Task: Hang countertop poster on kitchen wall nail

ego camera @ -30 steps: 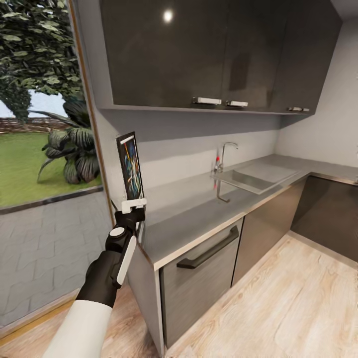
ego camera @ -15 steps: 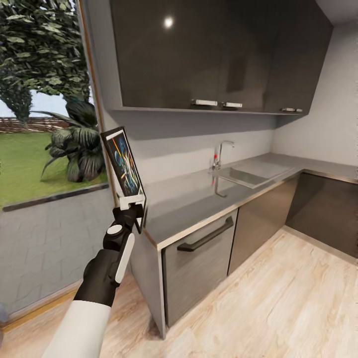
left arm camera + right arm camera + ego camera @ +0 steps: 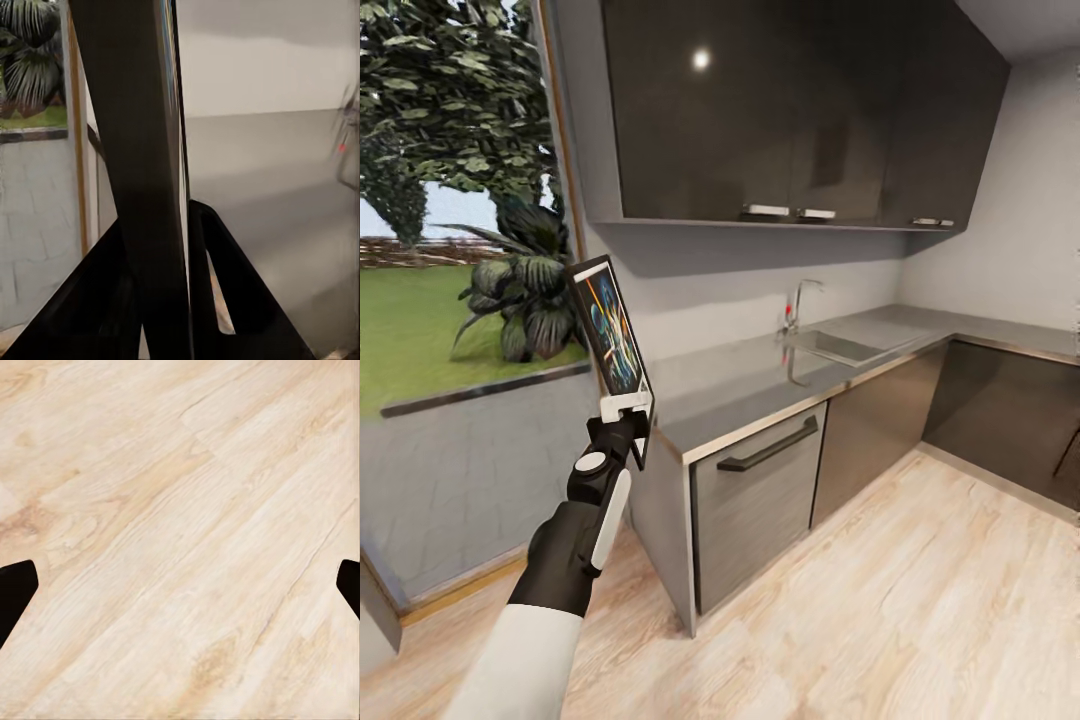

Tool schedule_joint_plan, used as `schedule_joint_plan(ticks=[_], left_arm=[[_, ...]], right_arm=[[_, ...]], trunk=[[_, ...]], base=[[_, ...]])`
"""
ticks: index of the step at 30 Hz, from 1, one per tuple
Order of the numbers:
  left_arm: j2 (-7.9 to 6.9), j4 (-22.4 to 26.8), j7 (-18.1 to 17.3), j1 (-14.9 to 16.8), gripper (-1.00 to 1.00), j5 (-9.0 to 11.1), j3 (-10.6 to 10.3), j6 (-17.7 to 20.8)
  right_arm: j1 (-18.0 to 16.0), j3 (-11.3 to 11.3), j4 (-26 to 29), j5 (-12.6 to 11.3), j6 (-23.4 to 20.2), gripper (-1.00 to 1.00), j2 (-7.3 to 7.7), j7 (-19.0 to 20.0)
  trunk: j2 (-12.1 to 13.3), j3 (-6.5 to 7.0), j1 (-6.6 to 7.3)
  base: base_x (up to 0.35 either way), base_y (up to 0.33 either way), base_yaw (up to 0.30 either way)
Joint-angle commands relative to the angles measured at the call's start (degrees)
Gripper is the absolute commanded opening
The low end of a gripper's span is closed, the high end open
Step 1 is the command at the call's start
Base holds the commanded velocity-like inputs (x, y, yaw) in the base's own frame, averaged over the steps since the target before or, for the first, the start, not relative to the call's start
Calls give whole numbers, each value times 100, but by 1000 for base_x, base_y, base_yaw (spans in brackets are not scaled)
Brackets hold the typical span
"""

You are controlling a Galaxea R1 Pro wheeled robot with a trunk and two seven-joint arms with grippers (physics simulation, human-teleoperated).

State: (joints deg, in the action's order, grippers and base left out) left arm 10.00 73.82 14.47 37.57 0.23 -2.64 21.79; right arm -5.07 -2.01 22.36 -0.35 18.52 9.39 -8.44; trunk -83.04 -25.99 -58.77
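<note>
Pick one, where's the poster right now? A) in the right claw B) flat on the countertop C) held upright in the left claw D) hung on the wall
C: the left claw grips the poster by its bottom edge, upright, beside the end of the countertop, not lying on it.

One poster [image 3: 611, 333]; one countertop [image 3: 760, 380] with one inset sink [image 3: 840, 346] and one chrome tap [image 3: 798, 303]; three upper-cabinet handles [image 3: 765, 210]; one dishwasher handle [image 3: 770, 447]; one robot arm [image 3: 575, 540].
</note>
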Motion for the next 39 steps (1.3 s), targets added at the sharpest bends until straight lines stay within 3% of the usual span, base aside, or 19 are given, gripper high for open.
schedule_joint_plan(ticks=[1,20,25,27,30,32,33,34,36,37,39], left_arm=[[0,6,39,2,-100,-8,-9,35],[0,108,25,-4,-100,2,4,73],[0,651,-5,-10,-100,27,8,498],[-114,841,-238,-12,-100,42,9,754],[-370,946,-1498,-18,-100,41,12,970],[-509,959,-2012,-20,-100,40,14,1001],[-734,972,-2747,-21,-100,39,16,1028],[-885,975,-3219,-21,-100,39,18,1038],[-1046,975,-3702,-21,-100,39,21,1044],[-1223,976,-4203,-21,-100,38,23,1048],[-1406,974,-4729,-21,-100,50,41,1051]], right_arm=[[-3,-4,-3,-4,20,100,3,-2],[-3,-1,-3,0,20,100,11,-4],[-3,-1,-3,-1,20,100,11,-2],[-3,6,-3,11,20,100,7,9],[-3,-1,5,16,19,100,19,40],[-3,-4,23,17,16,100,34,45],[-3,-7,43,19,11,100,67,49],[-3,-8,62,22,8,100,85,50],[-6,-9,86,23,6,100,96,51],[-8,-9,116,25,5,100,103,52],[-10,-8,148,25,4,100,108,52]], trunk=[[-4,-6,4],[-4,-6,4],[-4,-6,4],[-4,-6,4],[-4,-6,4],[-4,-6,4],[-4,-6,4],[-4,-6,4],[-4,-6,4],[-4,-6,4],[-4,-6,4]], base=[[-338,0,0],[-338,0,0],[-240,0,0],[-58,0,0],[-22,0,0],[-10,0,0],[-4,0,0],[-3,0,0],[-2,0,0],[-1,0,0],[0,0,0]])
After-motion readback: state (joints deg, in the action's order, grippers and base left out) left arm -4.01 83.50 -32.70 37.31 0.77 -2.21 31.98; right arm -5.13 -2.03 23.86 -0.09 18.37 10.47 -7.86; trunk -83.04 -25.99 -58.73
